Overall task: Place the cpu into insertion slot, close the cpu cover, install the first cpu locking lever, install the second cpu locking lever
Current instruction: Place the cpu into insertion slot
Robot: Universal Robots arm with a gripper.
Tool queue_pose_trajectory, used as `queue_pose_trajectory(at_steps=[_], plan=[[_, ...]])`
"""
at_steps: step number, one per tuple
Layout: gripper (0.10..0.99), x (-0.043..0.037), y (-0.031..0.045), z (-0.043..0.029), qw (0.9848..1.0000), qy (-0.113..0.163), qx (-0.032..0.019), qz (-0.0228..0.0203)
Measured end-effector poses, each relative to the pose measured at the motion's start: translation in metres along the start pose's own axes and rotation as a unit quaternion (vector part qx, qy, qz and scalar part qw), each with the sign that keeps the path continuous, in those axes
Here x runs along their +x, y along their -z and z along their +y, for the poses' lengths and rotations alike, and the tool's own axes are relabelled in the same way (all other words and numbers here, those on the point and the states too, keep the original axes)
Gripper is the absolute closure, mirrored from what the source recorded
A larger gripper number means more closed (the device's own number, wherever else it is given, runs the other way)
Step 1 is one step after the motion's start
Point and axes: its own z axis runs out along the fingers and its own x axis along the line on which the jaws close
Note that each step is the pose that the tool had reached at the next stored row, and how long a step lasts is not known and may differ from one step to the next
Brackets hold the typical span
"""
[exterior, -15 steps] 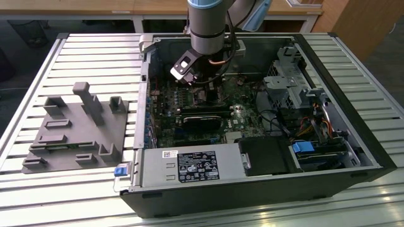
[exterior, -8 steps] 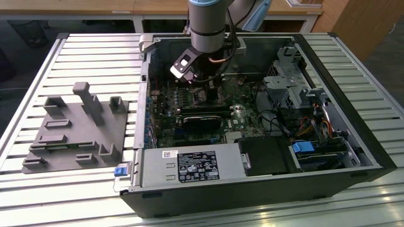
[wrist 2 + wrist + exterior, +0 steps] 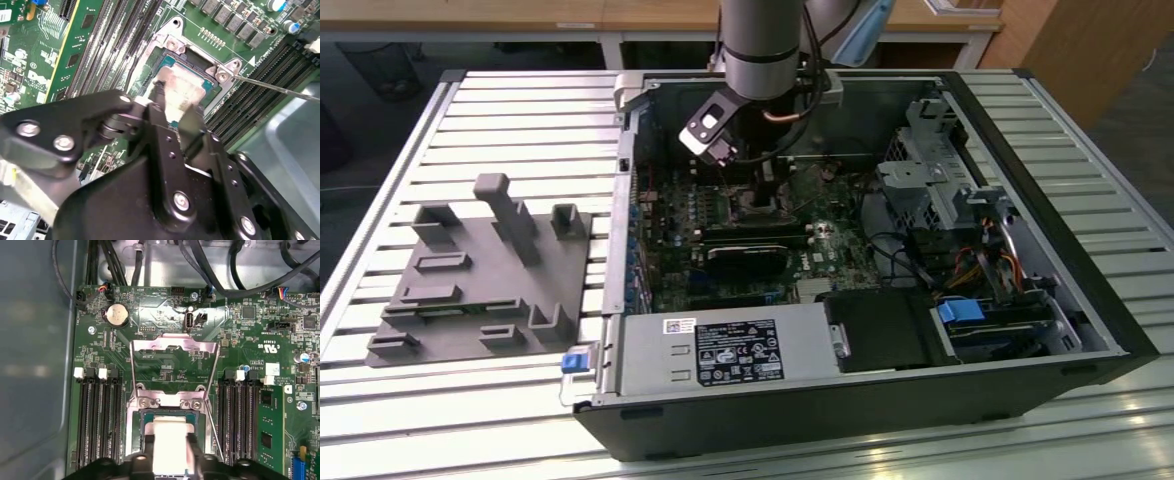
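The cpu [image 3: 170, 445], a flat square chip with a silvery-grey top, is sitting level and squarely aligned in the insertion slot [image 3: 142, 430]; full seating cannot be confirmed. In the exterior view, the slot is lying toward 12 o'clock from the green board's centre. The cpu cover [image 3: 175, 344], a thin silvery frame with a large square window, is standing swung open off the slot. A thin wire locking lever [image 3: 275, 85] is angling away from the slot's corner, unlatched.

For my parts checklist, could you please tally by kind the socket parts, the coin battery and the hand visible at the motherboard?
cpu: 1
insertion slot: 1
cpu cover: 1
coin battery: 1
hand: 1
locking lever: 2
Total: 7
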Motion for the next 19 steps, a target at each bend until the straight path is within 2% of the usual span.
queue_pose_trajectory(at_steps=[1, 2, 5, 7, 8, 15, 19], plan=[[0.725, 0.0, 0.0003, 0.0006, 1.0, 0.0, 0.0018, 0.0003], [0.725, 0.0001, 0.0005, 0.0011, 1.0, 0.0, 0.0034, 0.0005], [0.902, 0.0, 0.0016, 0.0024, 1.0, 0.0, 0.0082, 0.0007], [0.902, -0.0001, 0.0028, 0.0027, 1.0, 0.0, 0.0098, 0.0007], [0.965, 0.0, 0.0034, 0.0028, 0.9999, 0.0, 0.0102, 0.001], [0.965, 0.0, 0.0064, 0.0031, 0.9999, 0.0, 0.0115, 0.0019], [0.965, 0.0, 0.0078, 0.0033, 0.9999, 0.0, 0.0139, 0.0019]])
